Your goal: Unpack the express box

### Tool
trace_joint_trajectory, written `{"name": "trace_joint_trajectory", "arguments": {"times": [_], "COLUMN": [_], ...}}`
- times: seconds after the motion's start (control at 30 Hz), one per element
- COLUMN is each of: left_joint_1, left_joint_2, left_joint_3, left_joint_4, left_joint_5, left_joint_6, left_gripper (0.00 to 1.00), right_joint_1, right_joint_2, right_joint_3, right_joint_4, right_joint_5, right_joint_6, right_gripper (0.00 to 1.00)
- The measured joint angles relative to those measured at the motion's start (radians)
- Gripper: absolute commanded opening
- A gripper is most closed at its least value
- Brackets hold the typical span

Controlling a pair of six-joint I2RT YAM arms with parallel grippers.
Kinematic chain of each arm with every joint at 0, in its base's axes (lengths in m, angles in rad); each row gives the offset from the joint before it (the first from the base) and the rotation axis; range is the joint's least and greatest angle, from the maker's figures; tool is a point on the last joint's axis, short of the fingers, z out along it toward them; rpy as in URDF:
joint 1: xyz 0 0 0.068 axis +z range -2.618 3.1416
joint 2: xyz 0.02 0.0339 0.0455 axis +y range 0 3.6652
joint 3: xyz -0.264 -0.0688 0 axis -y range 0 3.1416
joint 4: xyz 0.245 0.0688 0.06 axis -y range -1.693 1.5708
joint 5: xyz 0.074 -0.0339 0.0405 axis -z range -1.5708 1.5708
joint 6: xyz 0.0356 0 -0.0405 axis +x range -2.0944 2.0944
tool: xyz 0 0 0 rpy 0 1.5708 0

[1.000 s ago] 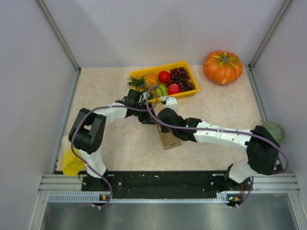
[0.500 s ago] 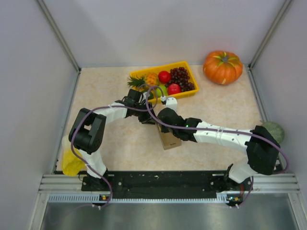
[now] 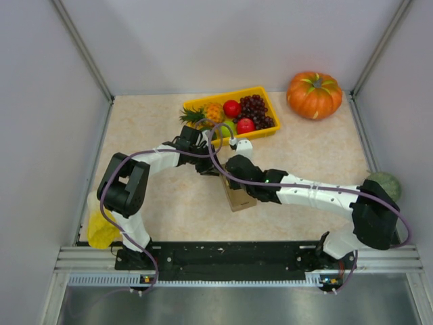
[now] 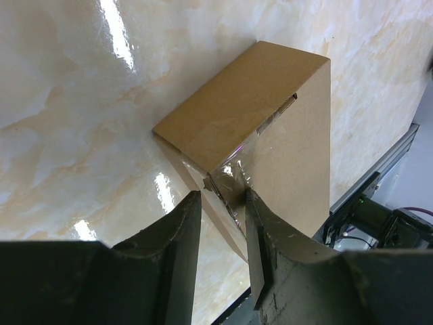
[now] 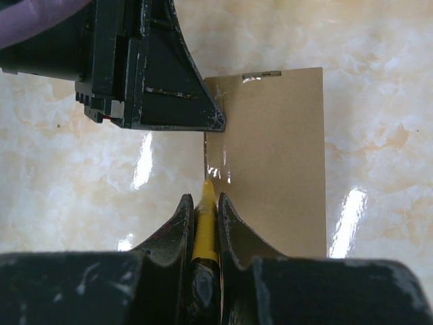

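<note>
While the left pincer clamps the small brown cardboard box mid-counter, the right pincer, gripping a thin yellow cutter, should draw its tip shallowly along the clear tape seam.

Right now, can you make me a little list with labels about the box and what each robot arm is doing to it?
express box: brown, closed and taped, lying on the table
left jaws: pinching a taped corner of the box
right jaws: shut on a thin yellow tool
tool tip: at the box's taped edge
behind the box: yellow tray, pumpkin
</note>
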Motion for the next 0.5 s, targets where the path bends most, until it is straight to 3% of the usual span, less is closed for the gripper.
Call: {"name": "trace_joint_trajectory", "arguments": {"times": [0.5], "left_joint_1": [0.000], "left_joint_2": [0.004], "left_joint_3": [0.003], "left_joint_4": [0.000], "left_joint_5": [0.003], "left_joint_6": [-0.002], "left_gripper": [0.35], "right_joint_1": [0.006], "right_joint_2": [-0.019], "right_joint_3": [-0.019], "right_joint_4": [0.002], "right_joint_5": [0.000], "right_joint_6": [0.008], "right_gripper": [0.00]}}
